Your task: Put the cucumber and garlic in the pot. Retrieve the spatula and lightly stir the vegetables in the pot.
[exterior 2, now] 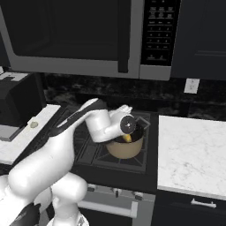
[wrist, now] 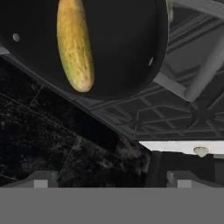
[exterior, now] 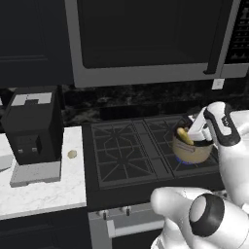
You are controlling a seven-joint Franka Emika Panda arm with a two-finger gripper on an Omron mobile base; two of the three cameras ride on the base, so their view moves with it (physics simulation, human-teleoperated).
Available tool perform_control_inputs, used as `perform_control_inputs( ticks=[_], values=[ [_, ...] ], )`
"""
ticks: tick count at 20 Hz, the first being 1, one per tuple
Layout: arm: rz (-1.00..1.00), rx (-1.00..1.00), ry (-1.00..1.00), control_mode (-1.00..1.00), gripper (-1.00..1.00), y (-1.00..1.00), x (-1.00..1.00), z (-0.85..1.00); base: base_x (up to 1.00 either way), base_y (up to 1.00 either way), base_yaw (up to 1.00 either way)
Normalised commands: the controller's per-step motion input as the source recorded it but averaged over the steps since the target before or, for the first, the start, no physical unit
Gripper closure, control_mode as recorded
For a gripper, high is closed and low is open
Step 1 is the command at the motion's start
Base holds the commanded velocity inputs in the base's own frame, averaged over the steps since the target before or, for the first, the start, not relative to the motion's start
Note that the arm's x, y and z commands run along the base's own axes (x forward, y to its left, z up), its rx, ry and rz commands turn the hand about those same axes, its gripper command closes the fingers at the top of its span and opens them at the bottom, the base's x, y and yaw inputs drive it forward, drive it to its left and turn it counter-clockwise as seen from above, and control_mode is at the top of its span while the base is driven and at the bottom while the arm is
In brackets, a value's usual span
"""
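**Cucumber is in the pot, garlic waits on the left table**

Left base view: the cucumber [exterior: 184, 135] lies inside the pot [exterior: 192, 151], which stands on the right burner of the stove [exterior: 127, 153]. The hand [exterior: 197, 130] hovers just over the pot rim. The garlic [exterior: 72, 154] sits on the table [exterior: 44, 194] at the left, near the black coffee machine [exterior: 33, 127].

Right base view: the arm hides only the upper left part of the pot [exterior 2: 126, 148]; a bit of yellow cucumber [exterior 2: 128, 137] shows inside.

Hand view: the cucumber [wrist: 75, 43] rests free on the dark pot floor [wrist: 122, 48]; the fingers [wrist: 40, 180] stand wide apart and hold nothing.

I judge the first step is done. Next the hand must travel left to the garlic.
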Motion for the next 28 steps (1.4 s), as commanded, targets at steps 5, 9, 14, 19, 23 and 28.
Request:
perform_control_inputs(
  ticks=[5, 9, 14, 19, 23, 28],
  values=[
    [0.01, -0.17, 0.12, -1.00, -1.00, 1.00, -0.61, 0.00, 0.00, 0.00, 0.00],
    [0.11, -0.17, 0.11, -1.00, -1.00, 1.00, -0.19, 0.00, 0.00, 0.00, 0.00],
    [0.11, -0.09, 0.14, -1.00, -1.00, 0.99, 0.18, 0.00, 0.00, 0.00, 0.00],
    [0.01, -0.01, 0.21, -1.00, -1.00, 0.72, 0.56, 0.00, 0.00, 0.00, 0.00],
    [0.00, 0.00, 0.25, -1.00, -1.00, 0.81, 0.52, 0.00, 0.00, 0.00, 0.00],
    [0.00, 0.00, 0.25, -1.00, -1.00, 0.81, 0.22, 0.00, 0.00, 0.00, 0.00]
  ],
)
